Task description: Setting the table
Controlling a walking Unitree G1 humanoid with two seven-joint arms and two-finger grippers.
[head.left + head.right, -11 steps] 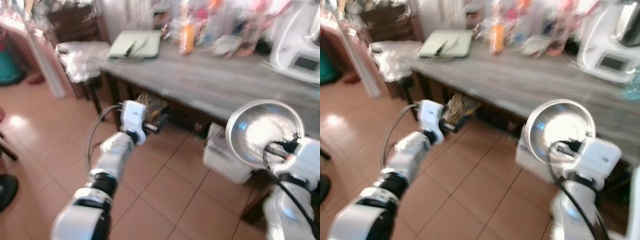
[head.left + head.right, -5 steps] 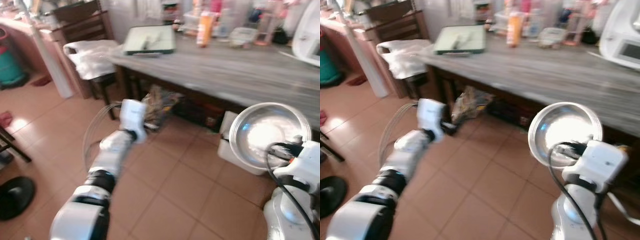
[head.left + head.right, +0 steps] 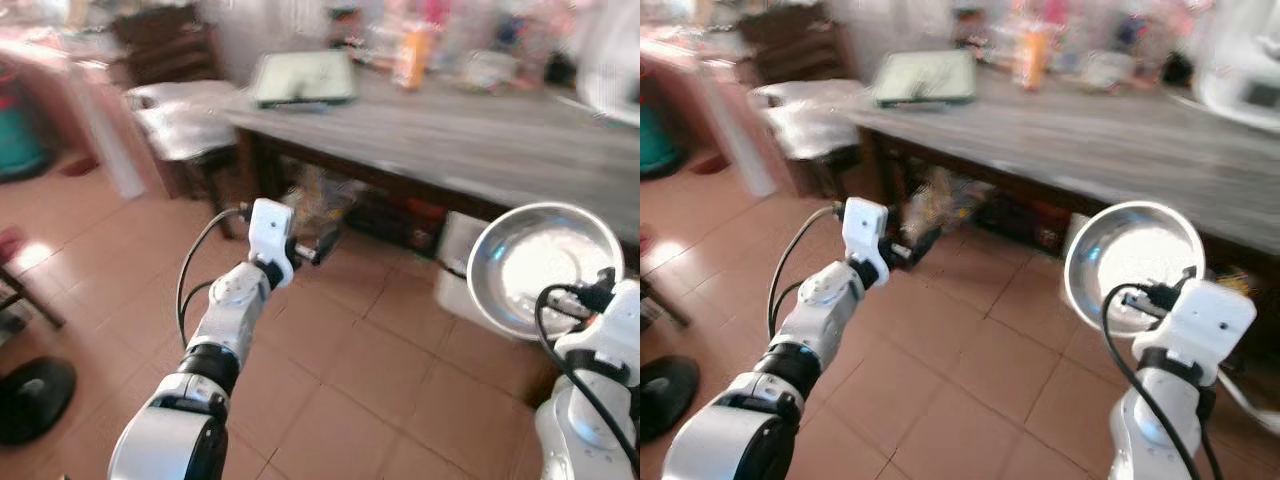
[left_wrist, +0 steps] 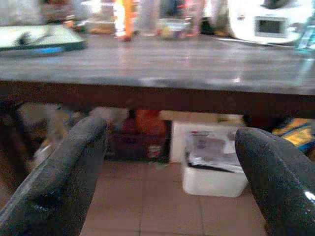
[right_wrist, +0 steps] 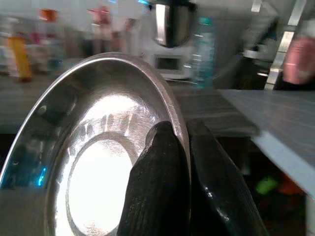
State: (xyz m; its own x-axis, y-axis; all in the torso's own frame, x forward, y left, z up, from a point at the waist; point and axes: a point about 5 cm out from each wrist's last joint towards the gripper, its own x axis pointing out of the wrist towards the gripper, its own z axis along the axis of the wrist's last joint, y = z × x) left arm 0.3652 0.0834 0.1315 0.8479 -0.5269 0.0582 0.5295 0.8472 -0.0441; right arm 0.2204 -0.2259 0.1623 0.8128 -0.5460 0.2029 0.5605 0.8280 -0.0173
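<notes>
Right gripper point(image 5: 184, 162) is pinched on the rim of the steel plate point(image 3: 545, 265), one finger inside, one outside, plate held tilted on edge at the right, in front of the long wooden table point(image 3: 470, 150) and above the height of its top. Left gripper point(image 4: 170, 162) has fingers spread wide, nothing between them, held out at about table-top height over the tile floor point(image 3: 330, 370), pointing under the table at the white bin point(image 4: 214, 172).

Versus a second ago: the whole view has shifted and blurred, so the camera moved with the robot; the grip on the plate is unchanged. My read: still approaching, plate not yet placed. Next it needs moving over the table edge onto the bare stretch right of the green tray point(image 3: 300, 78).
</notes>
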